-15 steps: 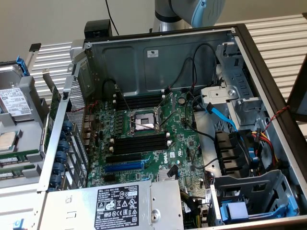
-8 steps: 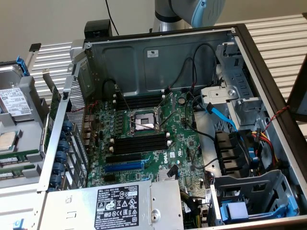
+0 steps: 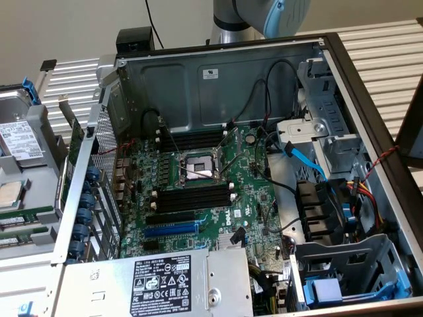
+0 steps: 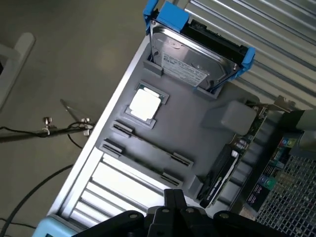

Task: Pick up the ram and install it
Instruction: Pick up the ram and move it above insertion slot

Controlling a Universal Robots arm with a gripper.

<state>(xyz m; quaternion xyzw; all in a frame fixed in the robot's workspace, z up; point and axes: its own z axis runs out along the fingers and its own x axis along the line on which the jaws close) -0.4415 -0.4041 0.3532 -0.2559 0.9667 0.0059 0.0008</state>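
In the exterior view, the long black slots (image 3: 193, 198) on the green motherboard (image 3: 254, 191) are seen empty. What appears to be the ram (image 3: 25, 214), a thin green stick, is seen lying in the grey tray (image 3: 47, 129) at the exterior view's left. In the wrist view, the dark gripper (image 4: 174, 198) is shown shut on nothing above that matte moulded tray, so nothing is yet picked up or installed.

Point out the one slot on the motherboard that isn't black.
The blue slot, the long one closest to the silver power supply box. All the other long slots are black.
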